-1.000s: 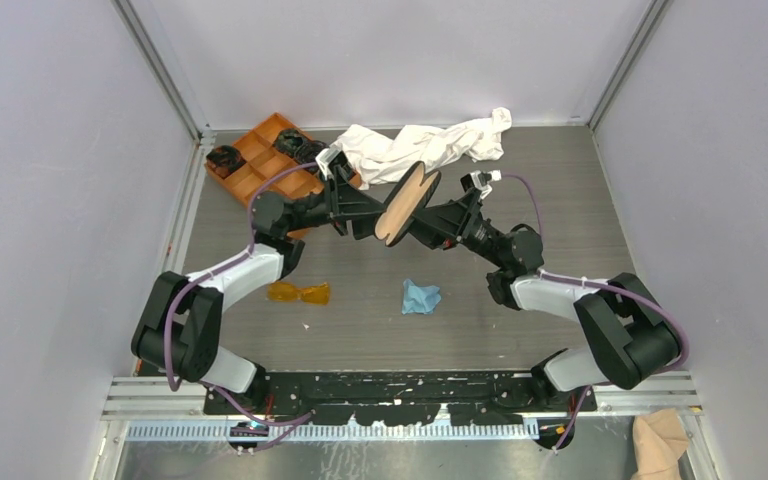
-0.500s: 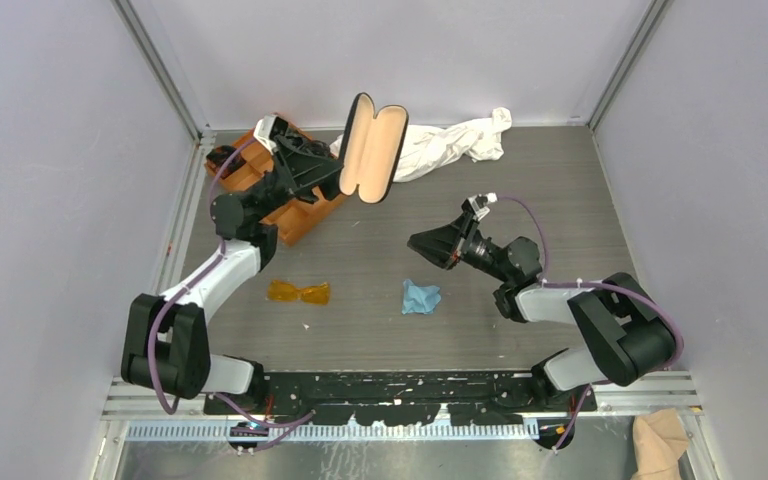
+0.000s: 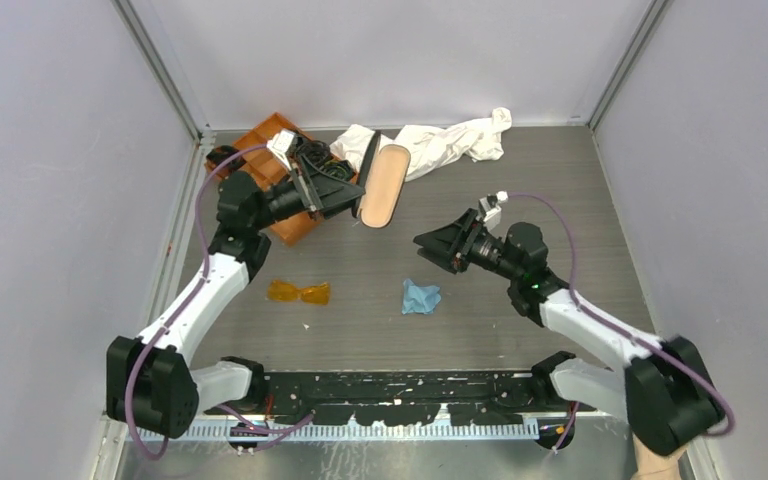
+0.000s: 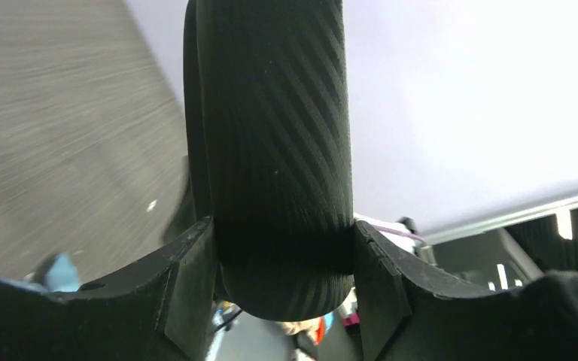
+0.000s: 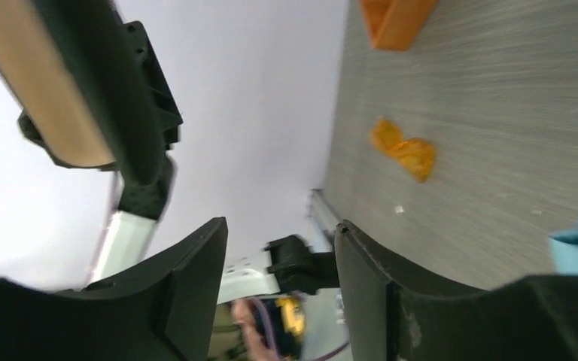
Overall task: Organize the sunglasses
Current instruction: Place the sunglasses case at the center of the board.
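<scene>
No legible text, label, brand, number or sign was visible in any of the three views.
</scene>
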Motion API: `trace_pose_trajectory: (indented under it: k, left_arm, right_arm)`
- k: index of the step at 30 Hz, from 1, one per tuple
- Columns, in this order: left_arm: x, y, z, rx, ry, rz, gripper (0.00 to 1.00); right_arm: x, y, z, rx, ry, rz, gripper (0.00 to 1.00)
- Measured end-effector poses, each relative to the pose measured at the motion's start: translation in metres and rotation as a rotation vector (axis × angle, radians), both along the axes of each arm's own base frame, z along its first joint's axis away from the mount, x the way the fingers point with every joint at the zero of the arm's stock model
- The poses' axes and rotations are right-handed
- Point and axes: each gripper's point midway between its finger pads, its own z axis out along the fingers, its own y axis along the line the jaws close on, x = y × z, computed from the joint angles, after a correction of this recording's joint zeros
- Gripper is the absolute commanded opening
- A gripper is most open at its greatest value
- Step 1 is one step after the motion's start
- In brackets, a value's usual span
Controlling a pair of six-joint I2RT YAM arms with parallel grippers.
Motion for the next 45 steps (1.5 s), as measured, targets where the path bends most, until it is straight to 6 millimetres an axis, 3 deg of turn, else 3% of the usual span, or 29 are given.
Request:
trace_pose_trajectory:
  k: [4,5,6,8,12,18,22,24,28,30,33,34,37,41,45]
  left_arm:
    - [0.011,-0.011,-0.047,0.163,0.047,-0.004,0.00]
    - [0.017,-0.018,-0.073,0.225,0.083,-0.022,0.00]
    - [0.018,-0.020,-0.083,0.246,0.099,-0.028,0.00]
    - [0.023,-0.030,-0.123,0.322,0.164,-0.047,0.00]
    - [0.029,-0.045,-0.184,0.416,0.255,-0.086,0.00]
    - [0.051,-0.057,-0.234,0.513,0.291,-0.161,0.00]
    - [0.068,-0.057,-0.246,0.597,0.229,-0.181,0.00]
    - [0.079,-0.058,-0.250,0.632,0.212,-0.208,0.05]
    - [0.091,-0.057,-0.266,0.696,0.202,-0.249,0.40]
    - [0.087,-0.053,-0.273,0.721,0.214,-0.269,0.57]
    - [0.081,-0.047,-0.278,0.754,0.226,-0.292,0.73]
    - [0.080,-0.045,-0.278,0.766,0.227,-0.293,0.87]
    - [0.083,-0.037,-0.279,0.831,0.236,-0.271,0.99]
    - [0.086,-0.024,-0.265,0.913,0.212,-0.213,1.00]
    - [0.084,-0.012,-0.217,0.946,0.120,-0.135,1.00]
  right_arm:
    - [0.004,-0.024,-0.001,-0.224,-0.030,-0.131,0.63]
    - [0.004,-0.031,-0.003,-0.275,-0.030,-0.161,0.63]
    - [0.005,-0.040,-0.007,-0.340,-0.025,-0.194,0.64]
    - [0.003,-0.058,-0.020,-0.464,0.002,-0.248,0.64]
    - [-0.010,-0.090,-0.055,-0.663,0.080,-0.303,0.64]
    - [-0.027,-0.115,-0.070,-0.771,0.124,-0.339,0.64]
    - [-0.033,-0.120,-0.076,-0.781,0.129,-0.350,0.64]
    - [-0.037,-0.122,-0.082,-0.790,0.139,-0.348,0.64]
    - [-0.043,-0.125,-0.090,-0.808,0.163,-0.338,0.64]
    - [-0.045,-0.126,-0.091,-0.811,0.167,-0.336,0.64]
    - [-0.046,-0.127,-0.091,-0.813,0.168,-0.335,0.65]
    - [-0.047,-0.127,-0.091,-0.813,0.168,-0.335,0.66]
    - [-0.048,-0.128,-0.093,-0.823,0.170,-0.333,0.72]
    - [-0.050,-0.131,-0.096,-0.848,0.176,-0.324,0.75]
    - [-0.051,-0.132,-0.099,-0.870,0.185,-0.310,0.77]
